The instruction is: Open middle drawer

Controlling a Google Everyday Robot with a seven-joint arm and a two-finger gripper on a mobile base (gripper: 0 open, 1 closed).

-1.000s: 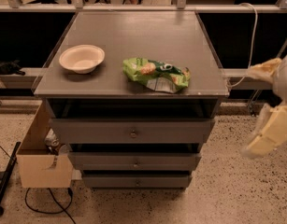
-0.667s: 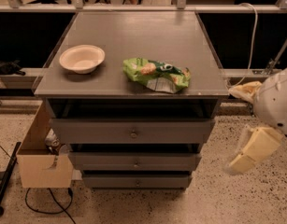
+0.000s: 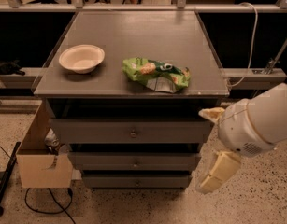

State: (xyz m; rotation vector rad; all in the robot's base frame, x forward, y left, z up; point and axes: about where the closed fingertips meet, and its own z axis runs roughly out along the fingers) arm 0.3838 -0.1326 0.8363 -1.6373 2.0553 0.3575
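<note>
The grey cabinet point(image 3: 133, 36) has three drawer fronts, all shut. The middle drawer point(image 3: 105, 161) is the medium-height front with a small round knob point(image 3: 135, 162), below the taller top drawer point(image 3: 101, 130) and above the shortest bottom drawer point(image 3: 133, 180). My gripper point(image 3: 204, 149) hangs at the cabinet's right front corner, level with the drawers. Its two cream fingers point(image 3: 218, 171) are spread wide, one above the other, and hold nothing. It is right of the knob and does not touch it.
A white bowl point(image 3: 81, 58) and a green snack bag point(image 3: 156, 73) lie on the cabinet top. A cardboard box point(image 3: 42, 166) stands against the cabinet's left side. A black cable point(image 3: 40, 205) and a black bar point(image 3: 5, 185) lie on the speckled floor at left.
My arm and gripper have moved left, from the right edge of the view to the cabinet's right front corner. The drawers have not moved.
</note>
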